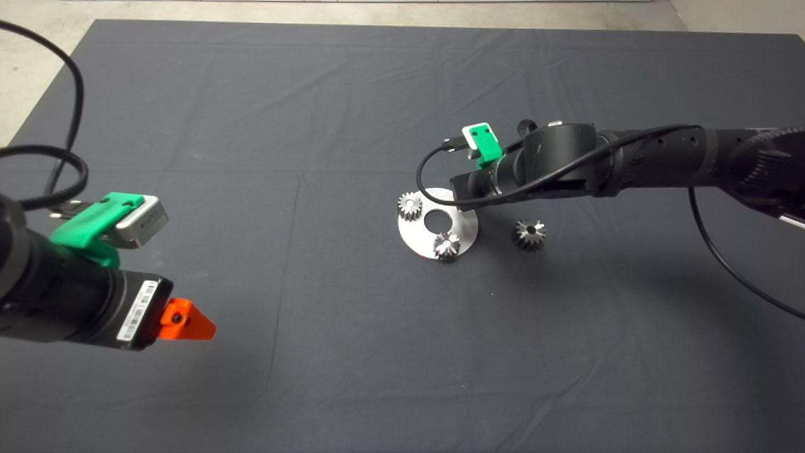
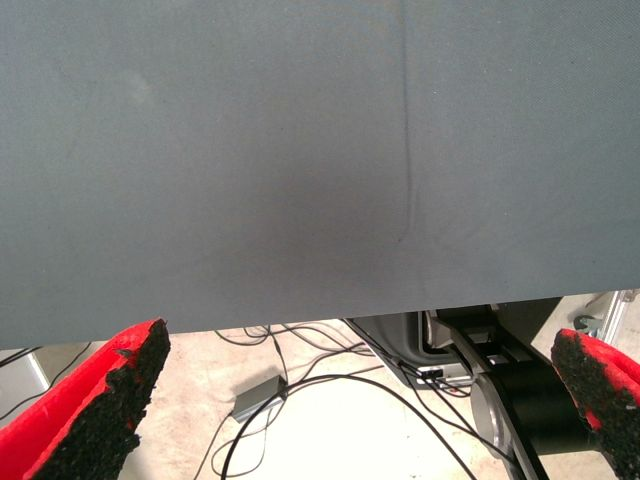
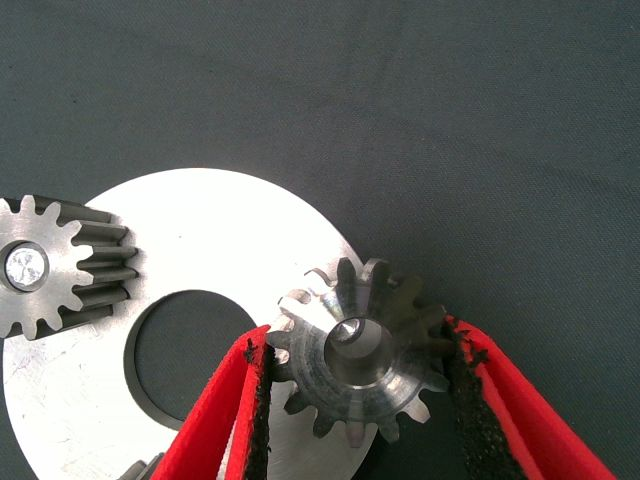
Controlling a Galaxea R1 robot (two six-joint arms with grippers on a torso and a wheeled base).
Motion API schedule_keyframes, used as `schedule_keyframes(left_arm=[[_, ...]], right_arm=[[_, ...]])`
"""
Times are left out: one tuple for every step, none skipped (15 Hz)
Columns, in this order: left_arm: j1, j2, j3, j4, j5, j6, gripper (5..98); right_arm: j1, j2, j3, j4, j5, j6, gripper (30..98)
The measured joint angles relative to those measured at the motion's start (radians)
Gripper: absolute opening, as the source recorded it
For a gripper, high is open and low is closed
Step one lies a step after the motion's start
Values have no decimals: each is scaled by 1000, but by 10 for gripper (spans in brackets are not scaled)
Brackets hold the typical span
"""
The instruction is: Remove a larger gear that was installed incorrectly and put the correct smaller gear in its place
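From above, the right arm (image 1: 566, 163) covers the right gripper (image 3: 358, 345) and the larger gear (image 3: 360, 362) between its pads. It also covers the part of the steel disc (image 1: 418, 242) nearest the mat's far right corner. In the right wrist view, the picture's edge cuts off the disc, the pale gear (image 3: 55, 268) and all but a few teeth of a third gear (image 3: 148, 468). We cannot see what lies beneath the larger gear. Of the left gripper (image 1: 185, 322), near the mat's left edge, we see only one red finger from above.
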Motion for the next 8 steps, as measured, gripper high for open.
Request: schedule_keyframes(left_arm=[[0, 0, 0, 0, 0, 0, 981], [0, 0, 0, 0, 0, 0, 981], [0, 0, 0, 0, 0, 0, 981], [0, 0, 0, 0, 0, 0, 981], [0, 0, 0, 0, 0, 0, 981], [0, 0, 0, 0, 0, 0, 981], [0, 0, 0, 0, 0, 0, 981], [0, 0, 0, 0, 0, 0, 981]], right_arm=[[0, 1, 0, 0, -1, 0, 401], [0, 3, 0, 0, -1, 1, 401], [-1, 8, 0, 0, -2, 11, 401], [-2, 11, 0, 0, -1, 12, 401], [-2, 13, 0, 0, 2, 13, 401], [-2, 13, 0, 0, 2, 15, 401], [-2, 13, 0, 0, 2, 15, 401], [-2, 13, 0, 0, 2, 15, 401]])
